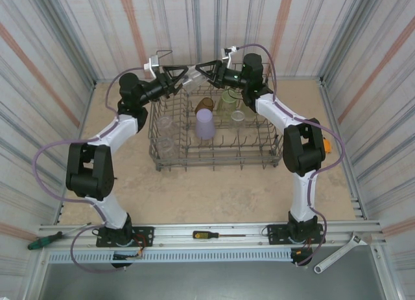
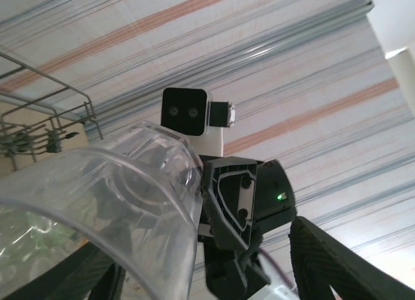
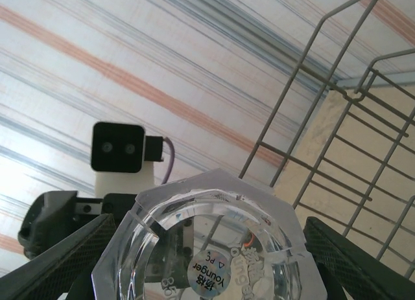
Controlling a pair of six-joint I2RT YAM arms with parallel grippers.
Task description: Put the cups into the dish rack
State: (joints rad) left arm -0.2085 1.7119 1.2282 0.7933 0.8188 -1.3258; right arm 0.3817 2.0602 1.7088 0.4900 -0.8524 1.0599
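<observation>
clear cup (image 1: 192, 80) lies sideways in the air between the two tools, above the far rim of the dish rack (image 1: 217, 160). right tool (image 1: 200, 72) has a finger against each side of the cup's faceted base and is clamped on it. left tool (image 1: 183, 77) faces it from the opposite side with its fingers apart, and the cup's open rim lies over one finger. inside the rack sit a lavender cup (image 1: 205, 124), an amber cup (image 1: 205, 105), a pale green cup (image 1: 227, 100) and more clear ones. the rack rests on the desk (image 1: 194, 193).
</observation>
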